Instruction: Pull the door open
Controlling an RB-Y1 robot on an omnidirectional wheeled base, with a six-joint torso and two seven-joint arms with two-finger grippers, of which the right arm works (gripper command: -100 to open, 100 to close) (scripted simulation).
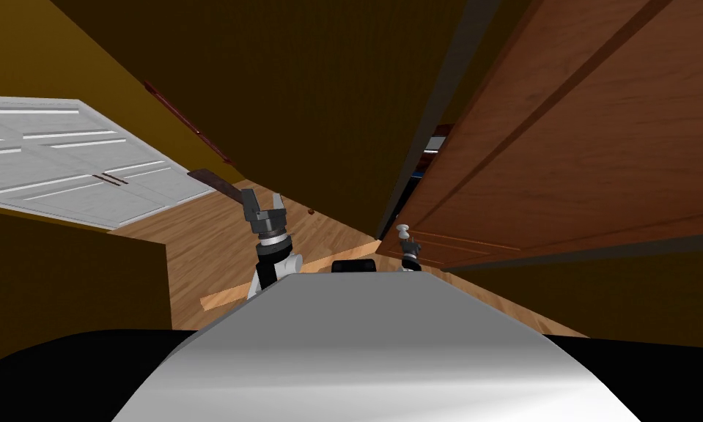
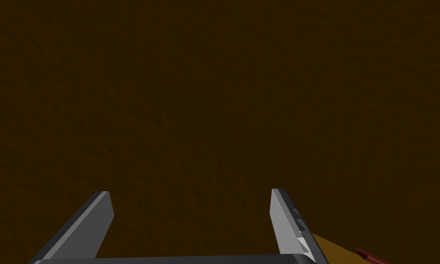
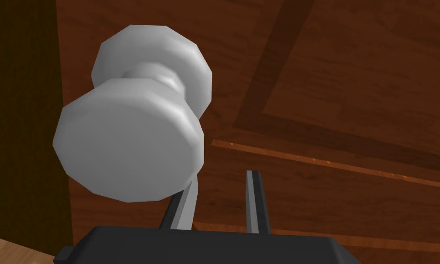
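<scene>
Right wrist view: right end effector (image 3: 223, 178) partly open, empty, beside knob (image 3: 127, 142).
Door (image 1: 599, 132) seems barely ajar; left end effector (image 2: 190, 191) spread.

Our left claw (image 1: 263, 199) is a dark grey box bearing two thin, light grey blade fingers (image 2: 283, 215), one with a stepped, notched flank. At its six o'clock sit a silver ring (image 1: 273, 239), a black joint (image 1: 270, 253), then a white forearm (image 1: 293, 261). Our right claw (image 3: 223, 183) has the same grey blades on a black, bevelled box.
</scene>
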